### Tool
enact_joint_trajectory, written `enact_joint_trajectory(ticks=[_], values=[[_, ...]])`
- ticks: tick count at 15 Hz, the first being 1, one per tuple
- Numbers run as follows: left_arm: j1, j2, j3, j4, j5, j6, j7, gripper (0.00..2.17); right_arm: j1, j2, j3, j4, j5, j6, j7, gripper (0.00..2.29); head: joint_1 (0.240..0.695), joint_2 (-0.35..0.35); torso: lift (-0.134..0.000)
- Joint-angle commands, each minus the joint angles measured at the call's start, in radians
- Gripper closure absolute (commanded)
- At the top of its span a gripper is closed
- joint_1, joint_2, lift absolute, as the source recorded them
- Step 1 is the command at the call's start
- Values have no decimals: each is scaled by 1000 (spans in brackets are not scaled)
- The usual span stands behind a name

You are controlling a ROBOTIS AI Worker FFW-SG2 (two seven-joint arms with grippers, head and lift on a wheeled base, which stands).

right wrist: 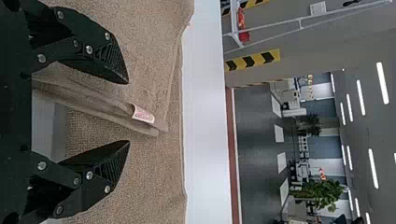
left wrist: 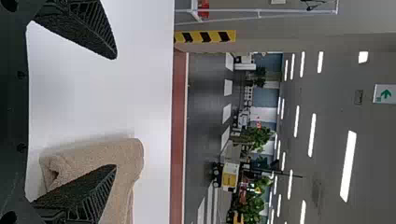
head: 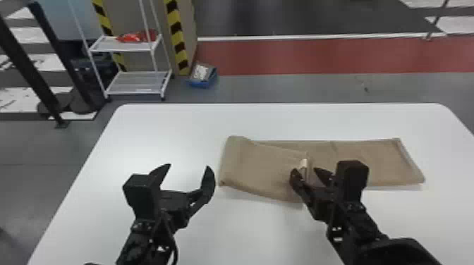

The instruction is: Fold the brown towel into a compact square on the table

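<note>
On the table lies the brown towel point(head: 266, 169), a long strip with its left part folded over toward the right; a pale tag shows by the folded layer's edge. My left gripper point(head: 188, 172) stands open left of the towel, holding nothing. Around that edge and tag, my right gripper point(head: 309, 174) is open. In the left wrist view the left gripper point(left wrist: 116, 112) has one finger in front of the towel's folded end point(left wrist: 126, 158). In the right wrist view the towel edge with the tag point(right wrist: 143, 114) lies between the spread fingers of the right gripper point(right wrist: 128, 112).
The white table point(head: 169, 130) extends left of, behind and in front of the towel. Beyond its far edge, a white wire shelf point(head: 137, 82) and a blue box point(head: 202, 75) stand on the floor.
</note>
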Motion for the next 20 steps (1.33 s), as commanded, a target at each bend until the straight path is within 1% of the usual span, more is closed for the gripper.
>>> enact_joint_trajectory(ticks=[1,8,11,14,16,20], values=[[0,0,3,2,0,0,0,39,-3,1,0,3,0,6,0,623,695,68,-112],[1,0,3,11,0,0,0,39,2,0,0,-3,-2,33,-1,684,695,72,-112],[7,0,3,9,0,0,0,39,34,0,-1,-50,-3,33,-1,684,695,72,-112],[14,0,-1,5,0,0,0,39,25,0,-1,-50,-2,82,-1,684,695,73,-112],[17,0,0,2,0,3,0,39,24,0,-1,-50,-2,89,-1,917,695,71,-112],[21,0,2,0,0,3,0,39,30,0,10,-67,0,73,-11,920,695,73,-112]])
